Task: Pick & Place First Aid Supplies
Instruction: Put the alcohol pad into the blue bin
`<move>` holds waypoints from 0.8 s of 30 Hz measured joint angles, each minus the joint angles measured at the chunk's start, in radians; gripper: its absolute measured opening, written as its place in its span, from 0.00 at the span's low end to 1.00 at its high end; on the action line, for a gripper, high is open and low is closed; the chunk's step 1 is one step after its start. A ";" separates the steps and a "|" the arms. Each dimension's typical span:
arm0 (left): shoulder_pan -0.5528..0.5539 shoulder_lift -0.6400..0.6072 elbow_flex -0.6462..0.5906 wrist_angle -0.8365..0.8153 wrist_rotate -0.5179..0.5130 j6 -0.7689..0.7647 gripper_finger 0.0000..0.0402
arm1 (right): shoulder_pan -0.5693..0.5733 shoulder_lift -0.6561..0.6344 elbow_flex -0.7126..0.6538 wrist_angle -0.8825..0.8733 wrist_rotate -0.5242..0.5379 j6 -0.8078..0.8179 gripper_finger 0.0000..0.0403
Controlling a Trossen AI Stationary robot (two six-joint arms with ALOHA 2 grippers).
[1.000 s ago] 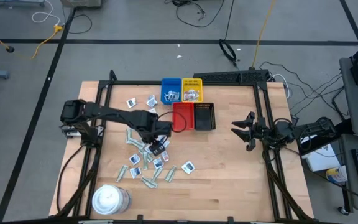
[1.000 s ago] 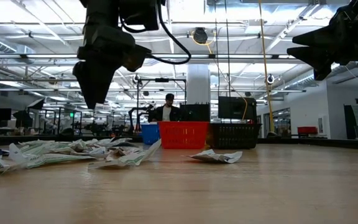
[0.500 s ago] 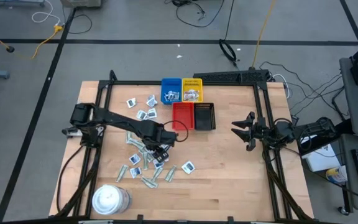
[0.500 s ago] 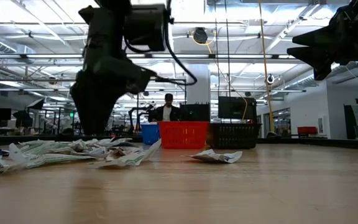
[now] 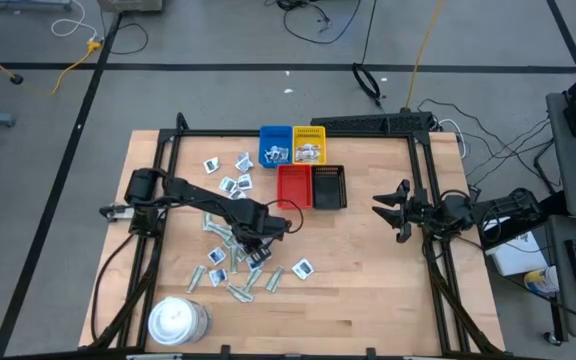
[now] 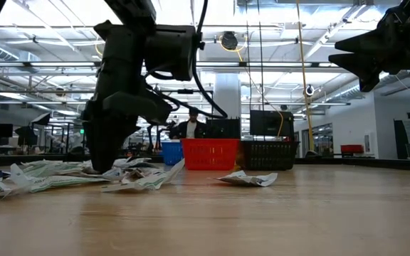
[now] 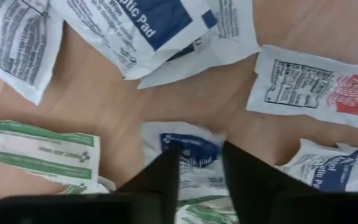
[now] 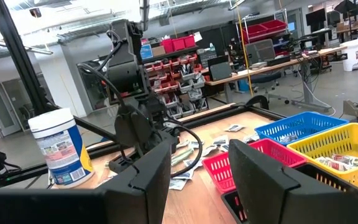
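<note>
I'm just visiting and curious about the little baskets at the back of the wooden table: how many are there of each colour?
Blue plastic mesh basket: 1
Yellow plastic mesh basket: 1
Red plastic mesh basket: 1
Black plastic mesh basket: 1
Total: 4

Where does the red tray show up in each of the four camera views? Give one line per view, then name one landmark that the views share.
High view: the red tray sits at the table's middle, beside the black tray.
Low view: far back, centre.
Left wrist view: not in it.
Right wrist view: between this gripper's fingers, low in the picture.
Shared landmark: the blue tray, seen beside the red tray wherever that shows.
</note>
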 joint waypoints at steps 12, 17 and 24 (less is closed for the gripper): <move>0.012 -0.004 -0.002 -0.001 0.019 0.043 0.01 | 0.000 0.000 0.000 0.000 0.000 0.000 0.39; 0.030 -0.072 -0.005 -0.032 0.055 0.071 0.01 | 0.000 0.000 0.000 0.000 0.000 0.000 0.39; 0.056 -0.201 0.000 -0.067 0.141 0.160 0.01 | 0.000 0.000 0.000 0.000 0.000 0.000 0.39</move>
